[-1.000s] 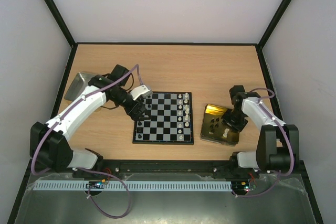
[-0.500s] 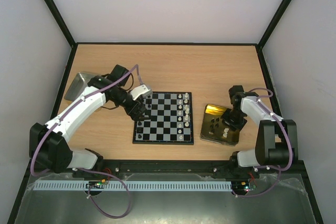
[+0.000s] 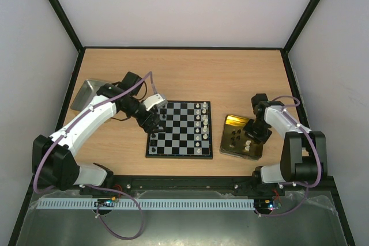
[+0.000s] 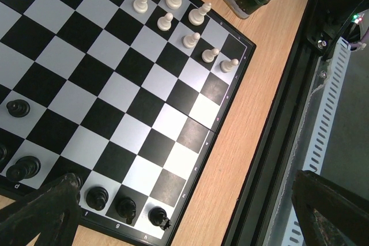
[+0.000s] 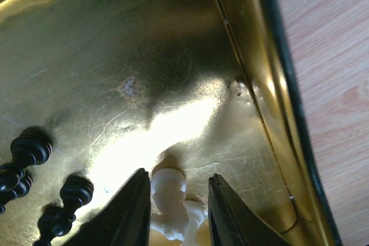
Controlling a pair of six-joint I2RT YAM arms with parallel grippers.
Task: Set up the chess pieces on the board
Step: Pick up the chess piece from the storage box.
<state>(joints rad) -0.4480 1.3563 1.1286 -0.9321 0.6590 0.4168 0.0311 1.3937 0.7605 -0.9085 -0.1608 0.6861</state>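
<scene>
The board (image 3: 179, 133) lies mid-table. White chess pieces (image 3: 200, 125) stand in its two right columns, and a few black pieces (image 4: 124, 208) stand along its left edge. My left gripper (image 3: 157, 120) hovers over the board's left edge. In the left wrist view it (image 4: 184, 182) is wide open and empty. My right gripper (image 3: 252, 139) is down inside the gold tin (image 3: 230, 124). Its fingers (image 5: 130, 211) straddle a white piece (image 5: 170, 200); the left finger touches it and a gap shows at the right finger. Black pieces (image 5: 29, 151) lie nearby in the tin.
A silver tin (image 3: 86, 93) sits at the table's far left behind the left arm. A black rail (image 3: 184, 185) runs along the near edge, close to the board's corner (image 4: 242, 44). Enclosure walls stand on three sides.
My right gripper has shifted slightly over the gold tin and settled around the white piece. The left arm has not moved.
</scene>
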